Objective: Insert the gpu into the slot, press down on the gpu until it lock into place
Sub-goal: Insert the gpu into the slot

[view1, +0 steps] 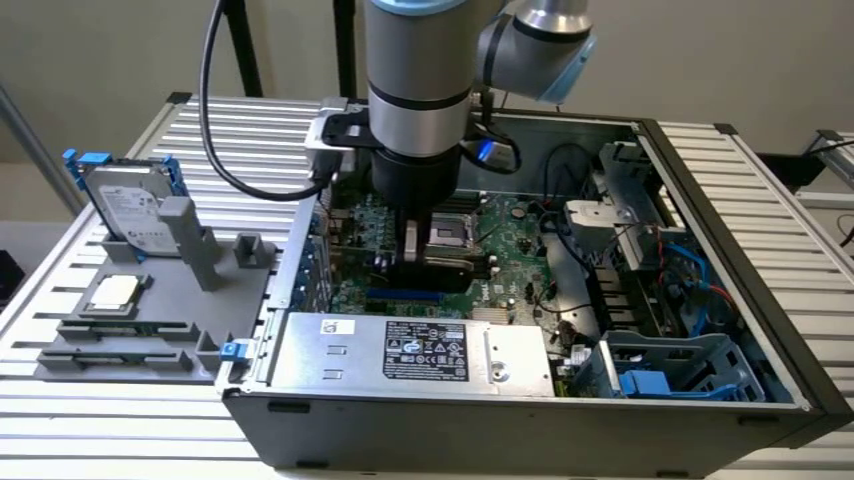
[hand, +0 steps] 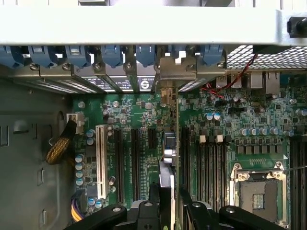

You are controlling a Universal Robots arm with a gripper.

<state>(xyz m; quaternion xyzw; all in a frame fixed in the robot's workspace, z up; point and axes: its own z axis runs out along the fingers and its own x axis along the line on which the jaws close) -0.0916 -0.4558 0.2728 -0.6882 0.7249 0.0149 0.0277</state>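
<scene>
A slatted counter carries an open computer case. The robot arm reaches straight down into it. A silver power-supply box lies along the case's near wall, just beside the green motherboard. Over that board hangs the gripper, its fingers set narrow against both faces of the gpu, holding it. The gpu stands on edge directly under the gripper, along the expansion slots, with its metal bracket at the rear openings beside the blue latches. Whether it is seated cannot be told.
</scene>
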